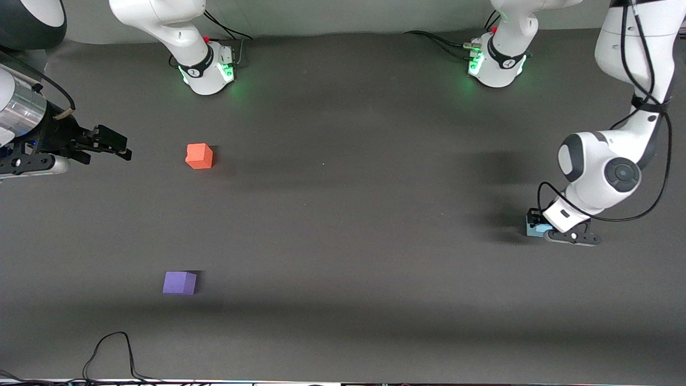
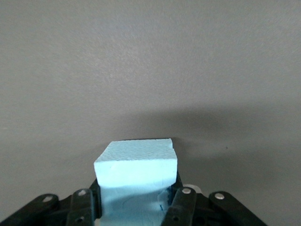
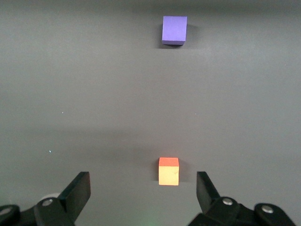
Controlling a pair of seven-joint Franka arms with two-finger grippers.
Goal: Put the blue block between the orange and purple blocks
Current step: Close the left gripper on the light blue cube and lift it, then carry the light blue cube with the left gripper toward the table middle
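Down at the left arm's end of the bench, the left pincer is a little above the surface with its fingers pressed in on the blue block. The left wrist view makes it plain: the pale foam cube is wedged between the two black fingers, one on each flank, its top face and front face showing clear above the dark mat. In the front view only a sliver of the blue block peeks out from under the white wrist, already lifted a little off the bench.

Over at the right arm's end, the right pincer waits in the air above the edge of the bench, fingers spread wide and gripping nothing. Its wrist camera looks out between the two open fingers at the other two cubes.

The orange block sits on the mat toward the right arm's end, farther from the front camera. The purple block lies nearer to the front camera, roughly in line with the orange one, and the two are well apart with bare mat between them. The blue block is well away from both, down at the other end of the bench. A black cable loops along the edge closest to the front camera.
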